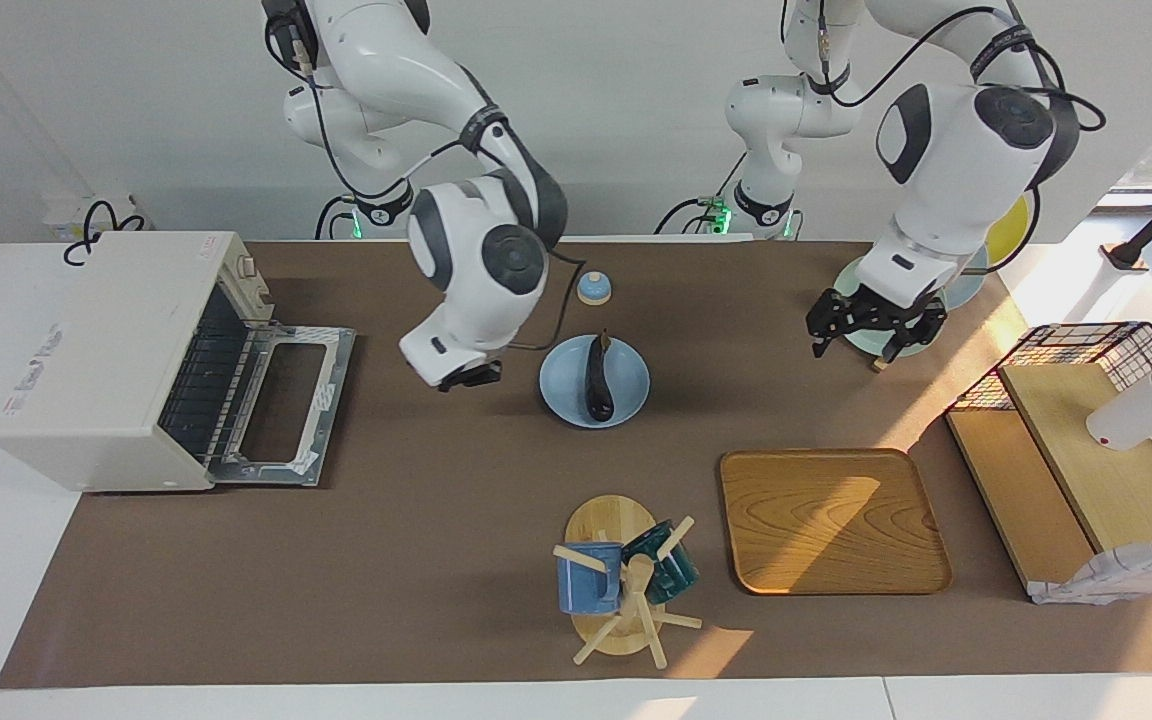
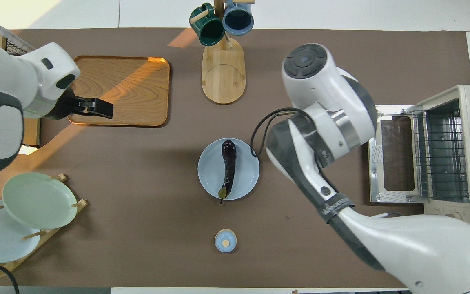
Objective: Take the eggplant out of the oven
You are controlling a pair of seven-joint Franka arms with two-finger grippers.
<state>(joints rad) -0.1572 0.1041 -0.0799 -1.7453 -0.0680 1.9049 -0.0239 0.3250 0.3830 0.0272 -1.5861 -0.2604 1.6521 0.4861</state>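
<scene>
The dark purple eggplant (image 1: 598, 385) (image 2: 229, 167) lies on a pale blue plate (image 1: 561, 397) (image 2: 209, 176) in the middle of the table, its stem end toward the robots. The cream oven (image 1: 106, 350) (image 2: 467, 122) stands at the right arm's end with its door (image 1: 281, 410) (image 2: 392, 159) dropped open and its wire rack bare. My right gripper (image 1: 467, 377) hangs shut with nothing in it, over the mat between the oven door and the plate; in the overhead view the arm hides it. Over by the wooden tray my left gripper (image 1: 876, 330) (image 2: 103, 109) waits open.
A small blue bell (image 1: 594, 288) (image 2: 225, 240) sits nearer to the robots than the plate. A wooden tray (image 1: 831, 520) (image 2: 120, 90) and a mug tree (image 1: 626, 575) (image 2: 222, 69) lie farther out. A rack of plates (image 2: 39, 200) and a wire basket (image 1: 1086, 450) stand at the left arm's end.
</scene>
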